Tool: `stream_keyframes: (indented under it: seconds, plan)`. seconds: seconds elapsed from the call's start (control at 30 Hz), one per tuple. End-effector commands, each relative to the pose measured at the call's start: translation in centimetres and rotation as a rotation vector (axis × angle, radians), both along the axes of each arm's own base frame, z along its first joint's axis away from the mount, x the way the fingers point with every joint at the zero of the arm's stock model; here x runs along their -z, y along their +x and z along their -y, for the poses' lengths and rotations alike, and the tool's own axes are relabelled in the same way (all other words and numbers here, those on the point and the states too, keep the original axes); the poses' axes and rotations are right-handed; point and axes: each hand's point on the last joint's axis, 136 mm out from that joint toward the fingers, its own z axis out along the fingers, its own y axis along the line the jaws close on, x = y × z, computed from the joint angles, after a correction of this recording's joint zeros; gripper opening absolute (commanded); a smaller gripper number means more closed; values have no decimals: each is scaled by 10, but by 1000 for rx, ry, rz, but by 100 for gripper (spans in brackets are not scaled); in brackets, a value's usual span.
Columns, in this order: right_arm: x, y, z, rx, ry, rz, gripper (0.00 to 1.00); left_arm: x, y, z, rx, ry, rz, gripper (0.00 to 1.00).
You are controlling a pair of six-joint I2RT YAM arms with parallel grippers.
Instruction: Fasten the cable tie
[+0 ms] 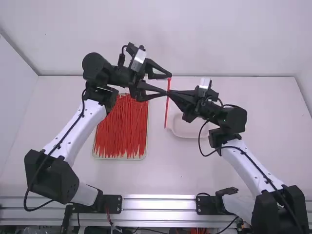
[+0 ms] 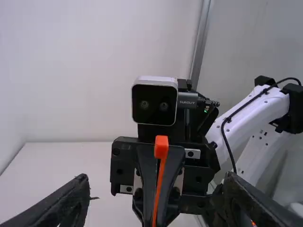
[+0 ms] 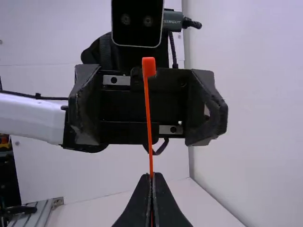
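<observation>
A red cable tie hangs upright above the table, its square head at the top. My right gripper is shut on the strap a little below the head, which the right wrist view shows pinched between the shut fingers. My left gripper faces it from the left and is open. Its two fingers stand wide apart on either side of the tie's head without touching it. The strap's lower end dangles free.
A tray with a heap of many loose red cable ties lies under the left arm. A shallow white dish sits on the table below the right gripper. White walls close in the table at the back and sides.
</observation>
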Motion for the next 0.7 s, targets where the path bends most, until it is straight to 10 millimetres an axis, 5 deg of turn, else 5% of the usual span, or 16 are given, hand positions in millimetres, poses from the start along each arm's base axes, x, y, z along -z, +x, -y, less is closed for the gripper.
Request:
stream_keyframes:
  seconds: [0.0, 0.43, 0.57, 0.67]
  plan:
    - [-10, -4, 1, 2, 12, 34, 0, -12, -4, 3, -2, -14, 20, 69]
    - [-12, -4, -2, 8, 19, 41, 0, -15, 0, 3, -25, -26, -6, 33]
    - [-12, -3, 0, 13, 18, 40, 0, -16, 1, 5, -32, -30, -14, 31]
    - [-12, -3, 0, 13, 18, 39, 0, -16, 3, 5, -40, -33, -23, 13]
